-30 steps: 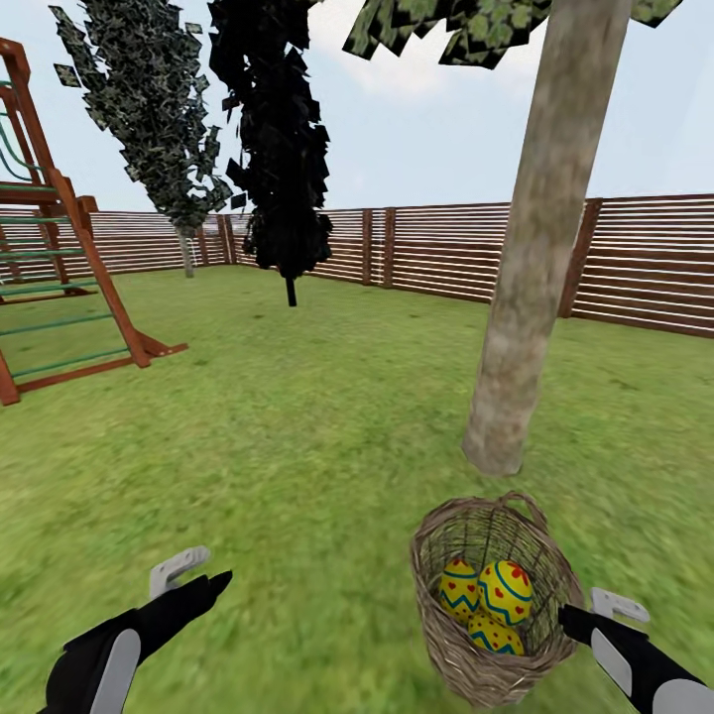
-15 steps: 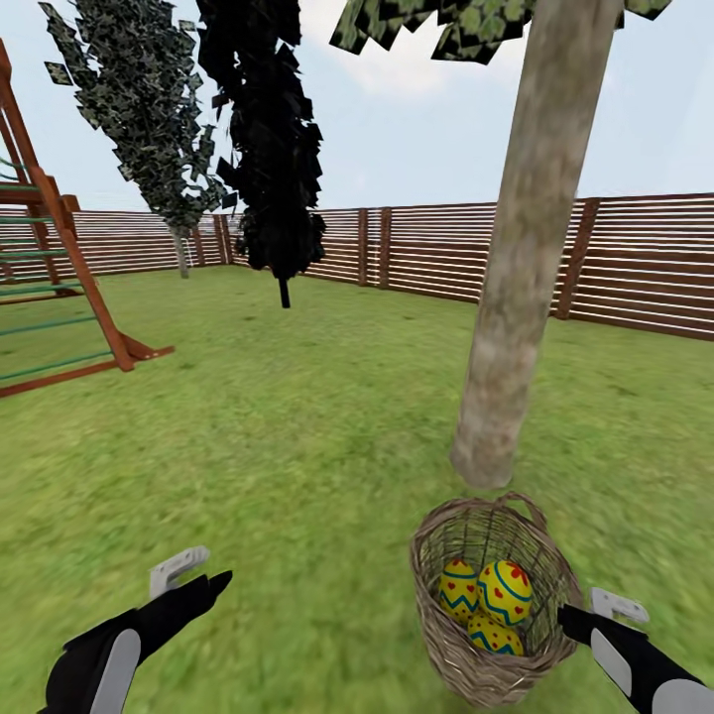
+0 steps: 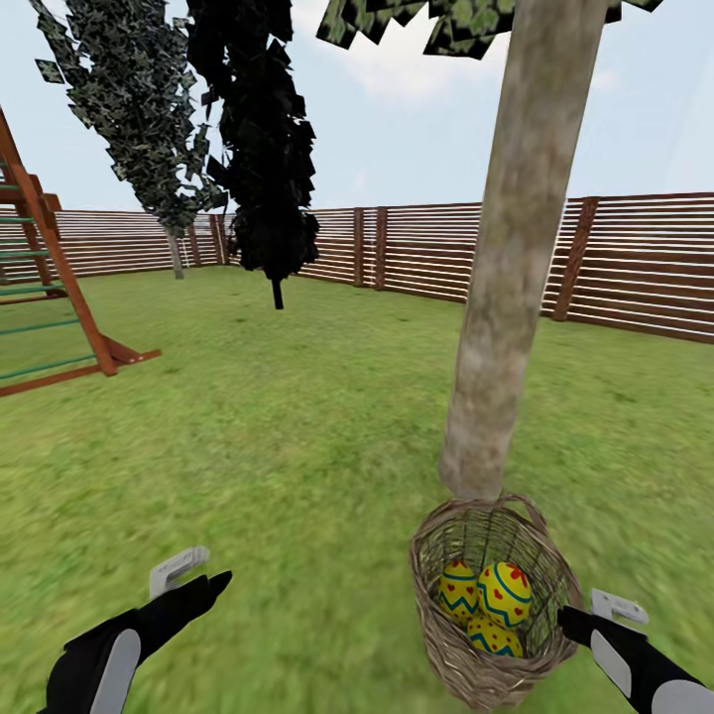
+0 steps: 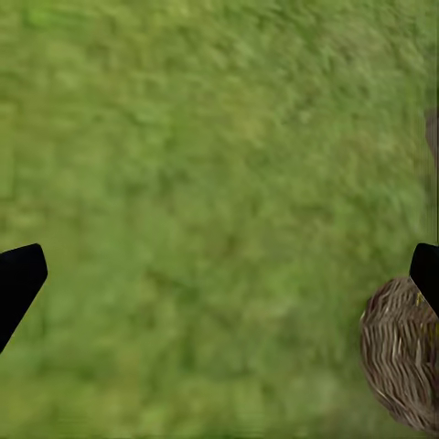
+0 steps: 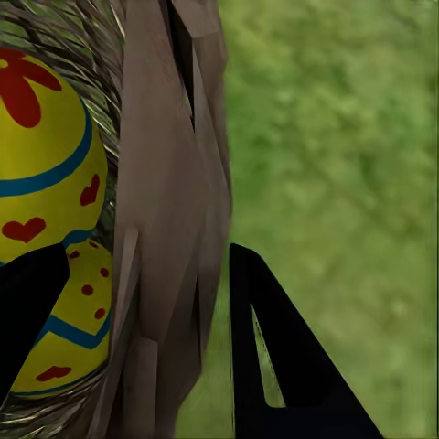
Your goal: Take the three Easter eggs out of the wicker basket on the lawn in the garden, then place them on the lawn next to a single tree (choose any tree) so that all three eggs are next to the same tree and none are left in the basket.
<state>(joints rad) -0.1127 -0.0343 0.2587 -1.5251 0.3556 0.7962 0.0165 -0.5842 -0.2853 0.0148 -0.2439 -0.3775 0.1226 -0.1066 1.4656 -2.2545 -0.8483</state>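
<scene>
Grass is stretching across the head view to a slatted fence (image 3: 635, 268); the wicker basket (image 3: 493, 595) is sitting at lower right below the tree (image 3: 501, 297), cradling three Easter eggs (image 3: 504, 592). Across the left wrist view, the left pincer (image 4: 219, 274) is hanging wide over the lawn (image 4: 210, 165). Filling the right wrist view, the right pincer (image 5: 151, 315) is pinching the basket's rim; the smooth, round eggs probably need gripping across their middles.

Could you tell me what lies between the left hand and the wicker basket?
In the head view, just bare lawn separates the left hand from the wicker basket.
</scene>
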